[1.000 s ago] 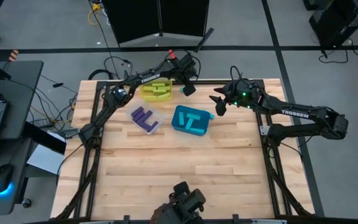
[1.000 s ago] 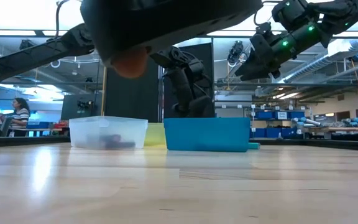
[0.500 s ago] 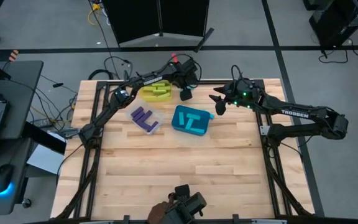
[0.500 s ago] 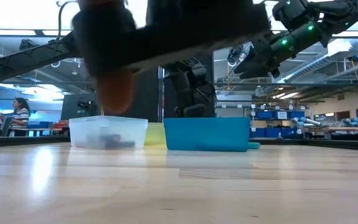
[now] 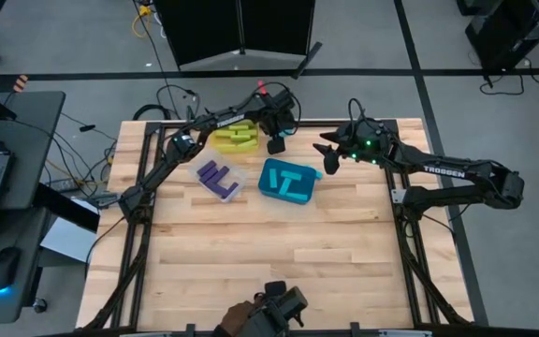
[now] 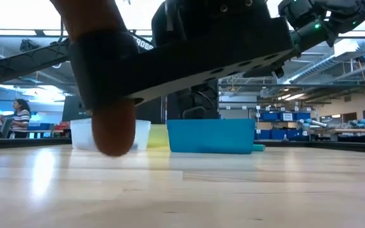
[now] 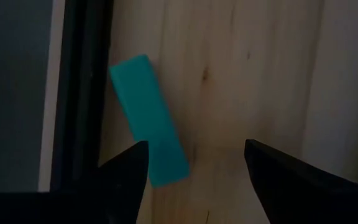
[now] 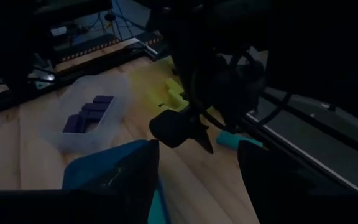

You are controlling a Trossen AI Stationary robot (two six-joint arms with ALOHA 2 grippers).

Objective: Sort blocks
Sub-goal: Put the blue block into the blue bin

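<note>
Cyan block (image 7: 148, 146) (end partly hidden) between left end effector's (image 7: 194, 168) parted fingers.

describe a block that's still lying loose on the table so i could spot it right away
Look to the table's far edge, between the yellow bin and the teal bin. Under the open left gripper lies a single cyan block, flat on bare wood beside the dark edge rail, one of two blocks outside a bin.

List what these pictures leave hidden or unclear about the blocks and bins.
- Cyan block: hidden by the left gripper in the high view; the left wrist view shows it.
- Clear bin: low view, a blurred thing close to the lens covers most.
- Yellow bin: block count unclear, high view, too small.
</note>
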